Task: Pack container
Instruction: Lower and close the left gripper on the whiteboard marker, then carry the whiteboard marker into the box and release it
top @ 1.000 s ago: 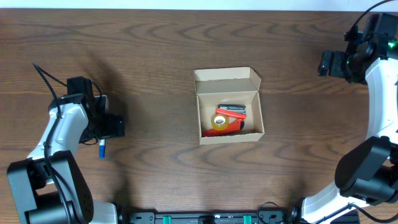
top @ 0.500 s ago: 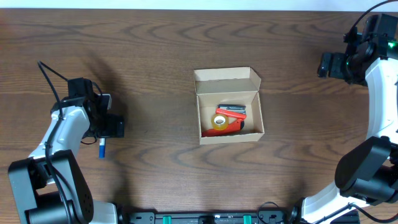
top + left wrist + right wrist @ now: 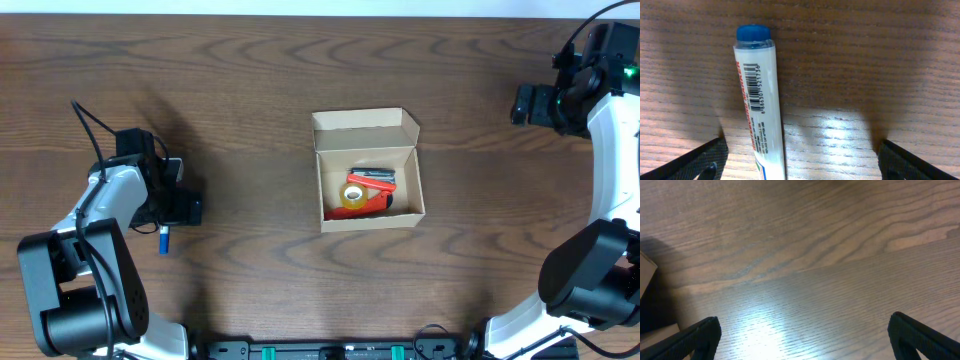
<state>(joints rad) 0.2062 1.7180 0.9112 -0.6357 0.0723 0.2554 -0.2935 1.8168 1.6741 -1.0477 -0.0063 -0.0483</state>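
The tan cardboard container (image 3: pixel 368 170) stands open at the table's middle, flap lid folded back, with a yellow tape roll (image 3: pixel 352 196), a red item and a dark item inside. A white marker pen with a blue cap (image 3: pixel 758 100) lies on the table at the left; it also shows in the overhead view (image 3: pixel 163 239). My left gripper (image 3: pixel 800 161) is open, low over the pen, with the pen lying between the fingers nearer the left one. My right gripper (image 3: pixel 805 335) is open and empty above bare table at the far right.
The right arm (image 3: pixel 600 120) reaches along the table's right edge. A corner of the container shows at the left edge of the right wrist view (image 3: pixel 646 270). The table is dark brown wood.
My left gripper has shifted slightly down and right over the pen. The right arm and the container have not moved.
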